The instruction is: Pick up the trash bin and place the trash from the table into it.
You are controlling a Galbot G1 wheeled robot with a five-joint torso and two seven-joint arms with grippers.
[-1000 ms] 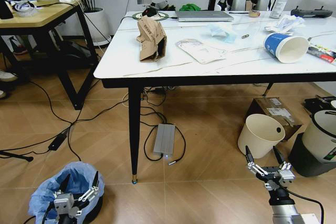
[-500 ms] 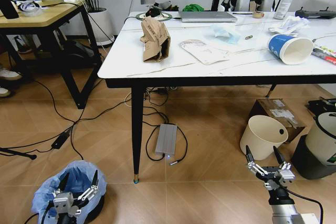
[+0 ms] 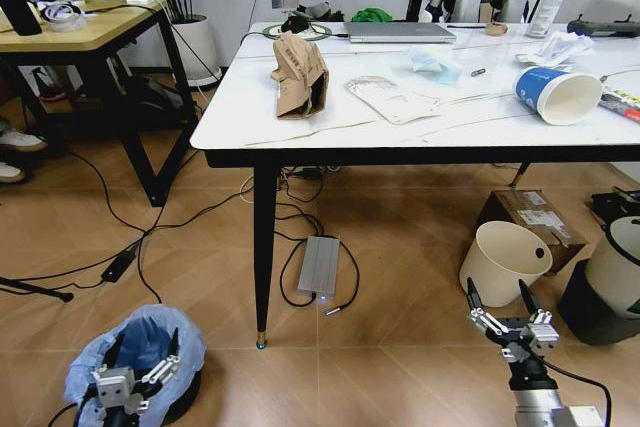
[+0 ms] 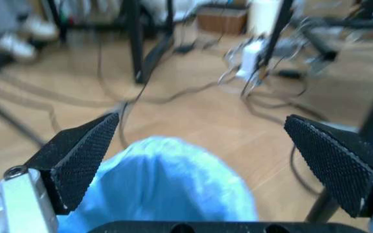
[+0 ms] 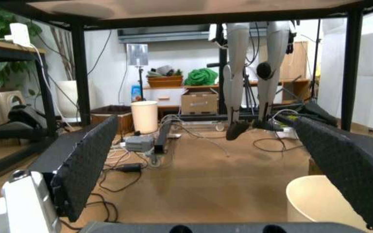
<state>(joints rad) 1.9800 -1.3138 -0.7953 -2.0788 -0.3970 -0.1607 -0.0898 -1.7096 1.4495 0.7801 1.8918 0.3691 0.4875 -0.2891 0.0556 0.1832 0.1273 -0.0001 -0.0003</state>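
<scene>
Trash bin: on the wooden floor at the lower left of the head view, well apart from the bench leg; blue liner bunched over the rim.
Left hand: above the bin mouth, fingers spread wide, holding nothing; in the left wrist view the blue liner lies between the two finger pads.
Right hand: low at the right, fingers apart and empty, near a plain cream bin standing upright on the floor.
Bench: white top with litter on it, namely a crumpled brown paper bag, a flat clear package and a blue paper cup on its side.
Open room: bare floor between the bench leg and the cream bin; cables and a grey box lie under the bench.
Change from earlier frame: the whole head view has shifted, so the camera moved; the left hand has shifted slightly over the bin.
Hidden or cut off: the bin's base and the left arm run off the lower edge; the left wrist view is blurred beyond the liner.
</scene>
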